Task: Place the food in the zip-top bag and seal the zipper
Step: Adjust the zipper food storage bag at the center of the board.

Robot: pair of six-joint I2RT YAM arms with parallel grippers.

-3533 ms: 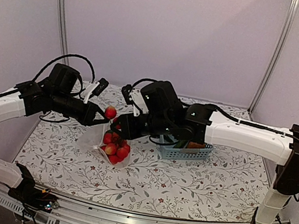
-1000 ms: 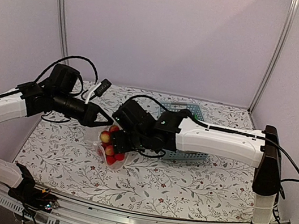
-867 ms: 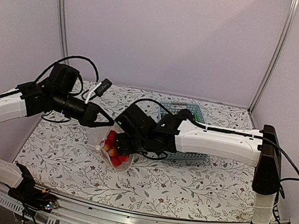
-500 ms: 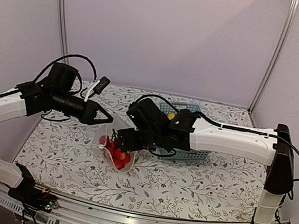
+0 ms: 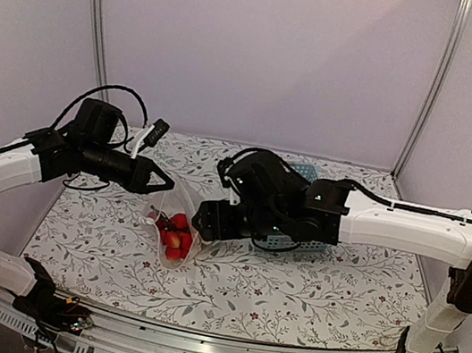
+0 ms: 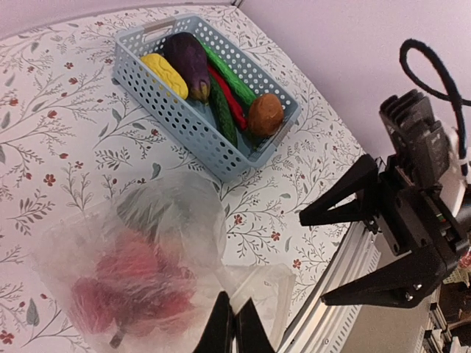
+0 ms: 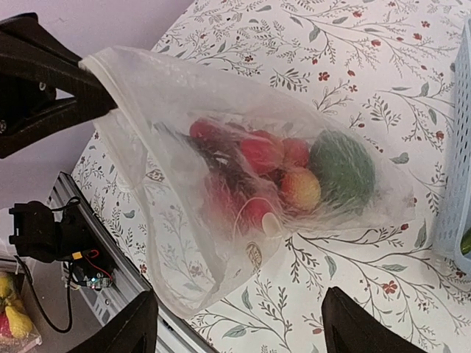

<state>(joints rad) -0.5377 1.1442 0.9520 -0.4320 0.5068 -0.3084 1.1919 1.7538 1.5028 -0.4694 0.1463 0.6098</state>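
Left hand [image 6: 233,312]: clamped shut on the edge of the zip-top bag [image 6: 132,265], plastic pinched between the fingers. The bag hangs slanted from that grip, lower end down on the floral surface [image 5: 308,288].

Right hand [image 7: 239,290]: fingers spread wide, nothing between them. It hovers just beside the bag on the basket side, not touching it.

In the bag: several red round pieces [image 7: 257,154], one yellow-red piece [image 7: 300,189] and one round green piece [image 7: 340,168], all bunched at the lower end. The plastic is cloudy, so the exact count isn't readable. Can't tell from any view whether the bag mouth is pressed shut.

Light-blue basket [image 6: 173,110]: near the bag but apart from it, on the right hand's side. The top view has it mostly hidden behind the right arm. In it, packed side by side: yellow lemon-like piece [image 6: 163,73], dark purple eggplant [image 6: 188,57], green cucumbers [image 6: 223,114], red chili [image 6: 229,99], brown potato [image 6: 265,114].
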